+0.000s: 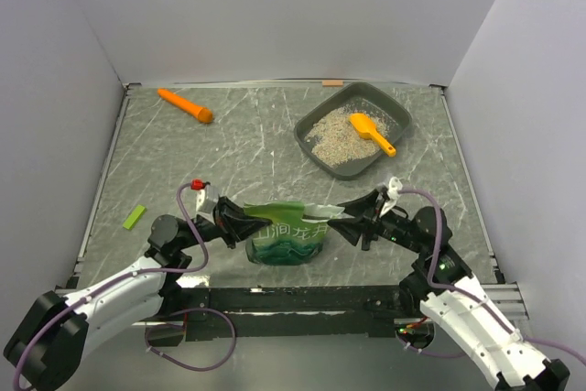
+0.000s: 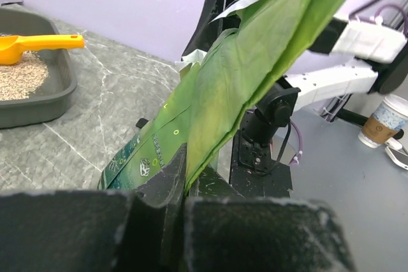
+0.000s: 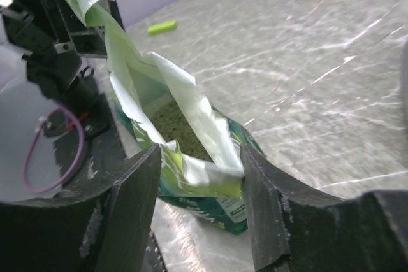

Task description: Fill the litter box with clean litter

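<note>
Glossy, crinkled green bag (image 1: 286, 240), low centre: left gripper (image 1: 240, 223) pinches its rim tight, right gripper (image 1: 345, 223) gapes around the opposite edge. Grainy beige clean litter (image 1: 330, 135) sits in the smooth grey litter box (image 1: 391, 107), upper right.

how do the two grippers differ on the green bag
The left gripper is shut, pinching the green bag by its upper edge; the right gripper is open, the bag's rim between its spread fingers. The left gripper comes from the bag's left side, the right gripper from its right. Both meet the bag at its opened top.
</note>
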